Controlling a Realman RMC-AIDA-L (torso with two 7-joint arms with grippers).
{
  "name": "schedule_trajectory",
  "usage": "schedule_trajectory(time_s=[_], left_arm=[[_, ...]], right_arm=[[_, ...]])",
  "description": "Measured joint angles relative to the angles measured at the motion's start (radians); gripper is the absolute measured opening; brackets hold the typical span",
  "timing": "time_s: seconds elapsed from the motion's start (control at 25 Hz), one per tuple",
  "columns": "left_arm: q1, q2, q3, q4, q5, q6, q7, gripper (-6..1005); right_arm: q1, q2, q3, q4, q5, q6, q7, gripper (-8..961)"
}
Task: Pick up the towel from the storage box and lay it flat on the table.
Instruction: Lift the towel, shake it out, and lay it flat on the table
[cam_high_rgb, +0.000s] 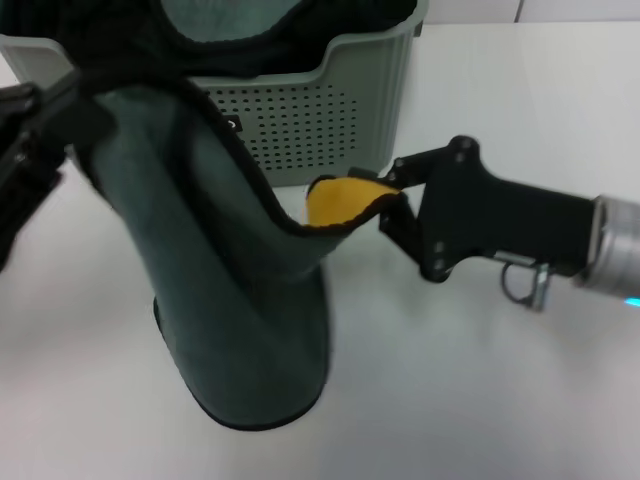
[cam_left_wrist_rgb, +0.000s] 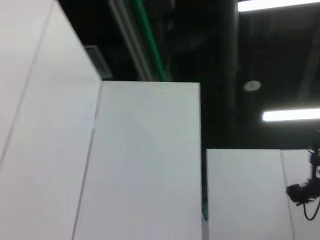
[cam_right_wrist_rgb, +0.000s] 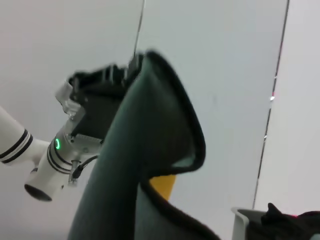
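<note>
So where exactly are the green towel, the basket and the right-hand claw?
towel (cam_high_rgb: 225, 290), head view, middle of the hanging cloth.
storage box (cam_high_rgb: 310, 125), head view, its perforated front wall.
right gripper (cam_high_rgb: 385, 200), head view, fingertips at the towel's yellow edge.

storage box (cam_high_rgb: 330, 110) label (mostly hidden), lettering unreadable

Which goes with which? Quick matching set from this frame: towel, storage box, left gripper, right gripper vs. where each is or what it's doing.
Things:
1. towel
2. storage box
3. left gripper
4. right gripper

States:
A. stands at the back of the table, behind the hanging cloth
B. pinches a folded-over corner showing a yellow underside
C. hangs lifted, lower edge touching the tabletop
D. holds the cloth's upper edge high on the left

Pairs: 1-C, 2-A, 3-D, 4-B
</note>
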Motion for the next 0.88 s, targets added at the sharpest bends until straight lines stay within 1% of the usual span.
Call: schedule_trajectory(time_s=[0.04, 0.12, 0.16, 0.2, 0.28, 0.32, 0.4, 0.44, 0.48, 0.52, 0.56, 0.6, 0.64, 0.68, 0.72, 0.76, 0.8, 0.84, 0.88], left_arm=[[0.014, 0.005, -0.009, 0.006, -0.001, 0.0, -0.028, 13], [0.045, 0.012, -0.026, 0.038, -0.002, 0.001, -0.088, 13], [0.064, 0.016, -0.028, 0.068, 0.0, 0.001, -0.116, 13], [0.081, 0.019, -0.029, 0.097, 0.005, 0.001, -0.144, 13], [0.114, 0.022, -0.026, 0.154, 0.016, 0.002, -0.178, 13], [0.136, 0.02, -0.024, 0.184, 0.021, 0.003, -0.192, 13], [0.187, 0.01, -0.023, 0.249, 0.023, 0.004, -0.21, 13], [0.225, 0.0, -0.022, 0.291, 0.023, 0.004, -0.218, 13], [0.259, -0.006, -0.02, 0.34, 0.024, 0.005, -0.225, 13], [0.297, -0.013, -0.015, 0.388, 0.024, 0.005, -0.232, 13], [0.32, -0.016, -0.012, 0.409, 0.025, 0.005, -0.235, 13], [0.37, -0.023, -0.002, 0.459, 0.026, 0.005, -0.238, 14], [0.37, -0.023, -0.002, 0.459, 0.026, 0.005, -0.238, 14], [0.394, -0.027, 0.0, 0.466, 0.027, 0.005, -0.239, 14], [0.403, -0.03, -0.003, 0.458, 0.031, 0.005, -0.238, 14], [0.4, -0.034, -0.014, 0.433, 0.041, 0.002, -0.236, 14], [0.378, -0.039, -0.041, 0.381, 0.067, 0.0, -0.225, 14], [0.347, -0.044, -0.078, 0.324, 0.098, -0.002, -0.211, 14], [0.312, -0.046, -0.111, 0.267, 0.128, -0.003, -0.197, 14]], right_arm=[[-0.023, -0.003, 0.043, -0.053, -0.07, 0.002, 0.064, 15], [-0.084, 0.005, 0.145, -0.205, -0.241, 0.033, 0.232, 12], [-0.121, 0.014, 0.201, -0.284, -0.33, 0.061, 0.316, 12], [-0.15, 0.029, 0.242, -0.356, -0.402, 0.1, 0.381, 12], [-0.204, 0.047, 0.302, -0.477, -0.497, 0.179, 0.482, 12], [-0.221, 0.049, 0.32, -0.521, -0.521, 0.218, 0.527, 12], [-0.257, 0.05, 0.355, -0.596, -0.526, 0.309, 0.599, 12], [-0.257, 0.05, 0.355, -0.596, -0.526, 0.309, 0.599, 12], [-0.275, 0.051, 0.381, -0.626, -0.521, 0.367, 0.627, 12], [-0.305, 0.055, 0.421, -0.664, -0.503, 0.457, 0.658, 12], [-0.336, 0.059, 0.446, -0.679, -0.477, 0.499, 0.674, 12], [-0.342, 0.06, 0.451, -0.681, -0.471, 0.507, 0.678, 12], [-0.356, 0.06, 0.457, -0.677, -0.457, 0.516, 0.682, 12], [-0.367, 0.06, 0.46, -0.665, -0.443, 0.521, 0.687, 12], [-0.373, 0.06, 0.462, -0.643, -0.437, 0.521, 0.69, 12], [-0.373, 0.06, 0.464, -0.603, -0.442, 0.512, 0.692, 13], [-0.365, 0.06, 0.464, -0.552, -0.454, 0.494, 0.692, 13], [-0.359, 0.061, 0.464, -0.52, -0.465, 0.477, 0.691, 13], [-0.332, 0.062, 0.459, -0.432, -0.487, 0.433, 0.683, 13]])
